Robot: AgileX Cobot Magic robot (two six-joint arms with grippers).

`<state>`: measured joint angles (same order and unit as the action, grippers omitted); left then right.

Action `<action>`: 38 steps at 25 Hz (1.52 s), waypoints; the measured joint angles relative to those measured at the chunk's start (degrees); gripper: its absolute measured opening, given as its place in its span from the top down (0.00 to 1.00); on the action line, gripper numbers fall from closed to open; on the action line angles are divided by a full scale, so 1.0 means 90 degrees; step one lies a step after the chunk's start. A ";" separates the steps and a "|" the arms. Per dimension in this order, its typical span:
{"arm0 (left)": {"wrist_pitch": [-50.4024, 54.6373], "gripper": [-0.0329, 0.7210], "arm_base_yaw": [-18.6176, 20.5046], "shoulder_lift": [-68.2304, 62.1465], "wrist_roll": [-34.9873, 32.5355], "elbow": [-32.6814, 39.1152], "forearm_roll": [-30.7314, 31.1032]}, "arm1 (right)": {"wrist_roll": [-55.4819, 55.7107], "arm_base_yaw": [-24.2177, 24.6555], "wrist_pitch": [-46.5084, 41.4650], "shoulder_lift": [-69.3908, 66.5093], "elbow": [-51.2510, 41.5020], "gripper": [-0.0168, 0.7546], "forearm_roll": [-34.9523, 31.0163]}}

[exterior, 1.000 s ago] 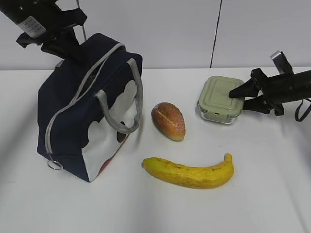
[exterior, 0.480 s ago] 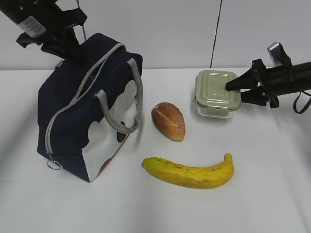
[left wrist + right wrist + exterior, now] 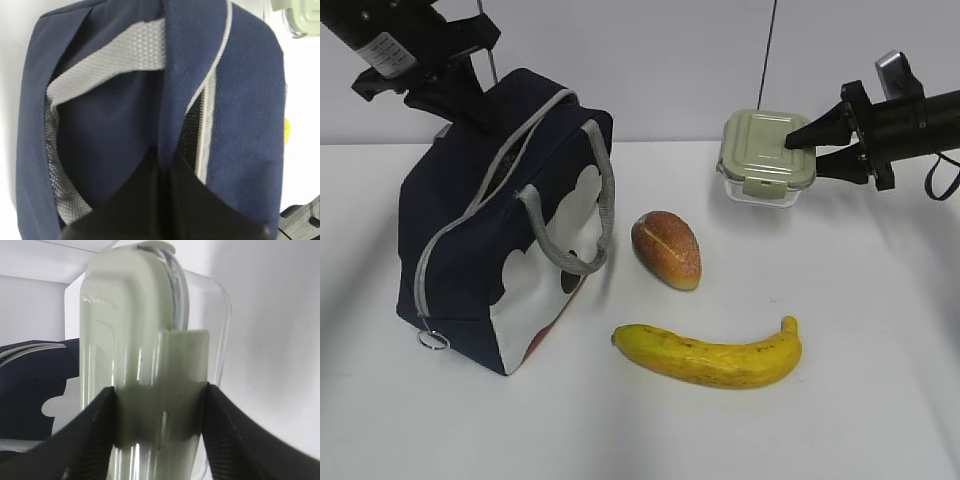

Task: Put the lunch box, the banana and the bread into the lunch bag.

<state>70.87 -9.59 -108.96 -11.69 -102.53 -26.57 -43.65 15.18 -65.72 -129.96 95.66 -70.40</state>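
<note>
Right gripper (image 3: 808,152) clamps the lunch box (image 3: 764,157), held off the table right of the lunch bag (image 3: 505,225). Left gripper (image 3: 162,165) pinches the bag's top fabric. Bread (image 3: 666,249) and banana (image 3: 712,353) lie right of the bag.

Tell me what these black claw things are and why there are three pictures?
They belong to a robot with two arms; each arm ends in a claw called a gripper. The big picture comes from a camera standing in front of the white table. The other two come from small cameras on the robot's wrists, so they look very close up.

The right gripper pinches a small clear glass lunch box with a sage-green lid and holds it up off the table. Its wrist camera sees the same box edge-on.

The left gripper pinches the top of the big navy-blue fabric lunch bag; its wrist camera looks down at that cloth.

Lying on the table are a golden-brown bread roll and a long yellow banana.
</note>
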 joint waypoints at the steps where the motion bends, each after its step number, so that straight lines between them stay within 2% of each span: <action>1: 0.0000 0.96 0.0000 0.0000 0.0045 0.0000 0.0000 | 0.0106 -0.0018 0.0000 0.0015 0.0066 0.49 0.0050; 16: 0.0000 0.96 0.0107 0.0000 0.1177 0.0000 0.0000 | 0.2149 -0.1328 -0.0285 0.1098 0.1247 0.49 0.0954; 22: 0.0000 0.96 0.0168 0.0000 0.1230 0.0000 -0.0005 | 0.2566 -0.1996 -0.0403 0.1406 0.1446 0.49 0.0995; 29: 0.0000 0.96 0.0175 0.0000 0.1231 0.0000 -0.0007 | 0.3112 -0.2795 -0.0501 0.1458 0.1550 0.49 0.1626; 38: 0.0000 0.96 0.0175 0.0000 0.1231 0.0000 -0.0007 | 0.3618 -0.3170 -0.0501 0.1458 0.1550 0.49 0.1724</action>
<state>70.87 -8.02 -108.96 -0.60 -102.53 -26.63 -11.08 -13.36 -70.23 -116.84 109.61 -54.88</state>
